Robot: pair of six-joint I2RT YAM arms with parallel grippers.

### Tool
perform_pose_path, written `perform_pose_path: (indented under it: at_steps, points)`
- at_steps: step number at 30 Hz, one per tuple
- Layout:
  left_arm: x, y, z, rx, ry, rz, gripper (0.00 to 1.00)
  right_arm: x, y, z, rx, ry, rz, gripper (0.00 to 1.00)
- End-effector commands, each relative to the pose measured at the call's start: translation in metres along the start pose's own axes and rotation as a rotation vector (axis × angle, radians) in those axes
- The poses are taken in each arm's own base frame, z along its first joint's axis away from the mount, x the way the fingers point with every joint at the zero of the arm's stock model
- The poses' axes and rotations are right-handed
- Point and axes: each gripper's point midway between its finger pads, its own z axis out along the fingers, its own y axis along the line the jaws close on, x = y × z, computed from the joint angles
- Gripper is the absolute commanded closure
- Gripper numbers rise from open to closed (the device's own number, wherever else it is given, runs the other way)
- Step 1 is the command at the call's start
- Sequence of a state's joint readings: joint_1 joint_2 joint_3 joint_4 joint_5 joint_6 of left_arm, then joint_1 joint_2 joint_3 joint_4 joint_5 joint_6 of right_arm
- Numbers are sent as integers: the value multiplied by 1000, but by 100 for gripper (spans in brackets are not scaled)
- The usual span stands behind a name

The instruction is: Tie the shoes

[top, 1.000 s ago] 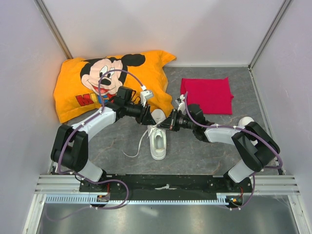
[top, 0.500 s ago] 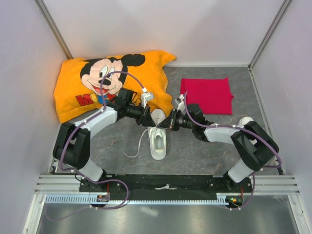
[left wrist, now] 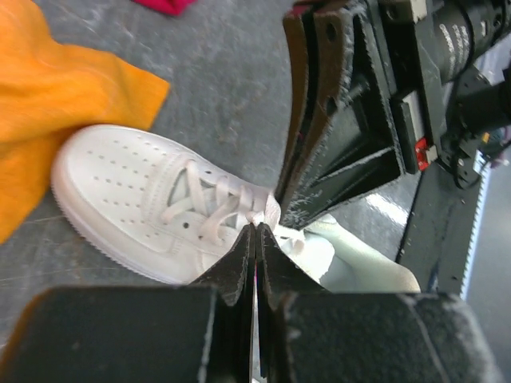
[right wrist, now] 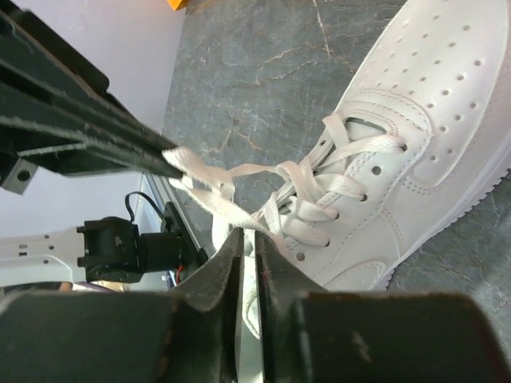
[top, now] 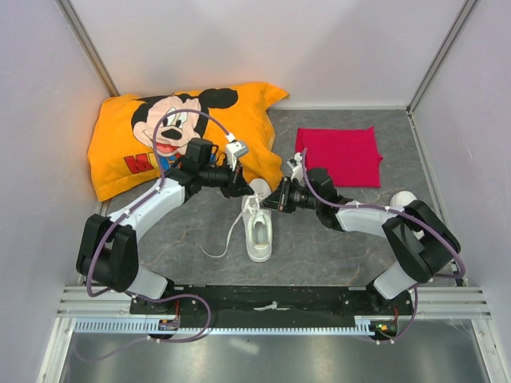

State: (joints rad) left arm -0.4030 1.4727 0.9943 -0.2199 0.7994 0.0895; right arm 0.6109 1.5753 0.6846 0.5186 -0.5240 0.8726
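Grey stone-patterned bench (top: 335, 239), centre toward near edge: plain white low-top sneaker (top: 258, 230). With left gripper (left wrist: 254, 228) and right gripper (right wrist: 249, 235) clamped on its thin white laces (right wrist: 359, 147), let go with the right, keeping hold with the left.

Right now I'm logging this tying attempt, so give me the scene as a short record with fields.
shoe: one white sneaker, upright on the gray table, toe toward the pillow
lace: untied, part trailing on the table left of the sneaker
left gripper: shut on lace
right gripper: shut on lace
background: orange Mickey Mouse pillow, red cloth
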Motion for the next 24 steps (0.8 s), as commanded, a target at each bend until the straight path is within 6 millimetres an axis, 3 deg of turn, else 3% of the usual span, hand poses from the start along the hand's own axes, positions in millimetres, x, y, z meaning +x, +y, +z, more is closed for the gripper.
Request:
perform_pose_path:
  at_steps: [1,3,4,8,13,17,20,21,22,24]
  points:
    - [-26,8,-7,-86,-99,36,98,-12,23,-7,-50,-8,-116,76]
    - [-25,10,-7,-100,-102,24,99,-13,28,-12,-58,3,-165,69]
    - [-24,14,-6,-114,-101,16,98,-15,32,-14,-65,2,-186,60]
    - [-19,18,-2,-130,-90,-50,98,-15,54,-27,-117,43,-353,40]
    - [-15,24,5,-126,-78,-127,98,-4,51,-33,-90,152,-598,17]
    - [-18,26,9,-115,-89,-161,98,4,55,-31,-93,195,-746,13]
    - [-17,32,11,-122,-91,-192,98,21,66,-21,-126,248,-949,14]
    - [-17,31,12,-113,-95,-198,98,37,72,-17,-148,288,-1000,14]
    - [-18,31,12,-105,-95,-214,98,36,78,-12,-155,286,-1055,14]
    - [-16,32,13,-82,-90,-234,98,51,76,-3,-201,350,-1150,14]
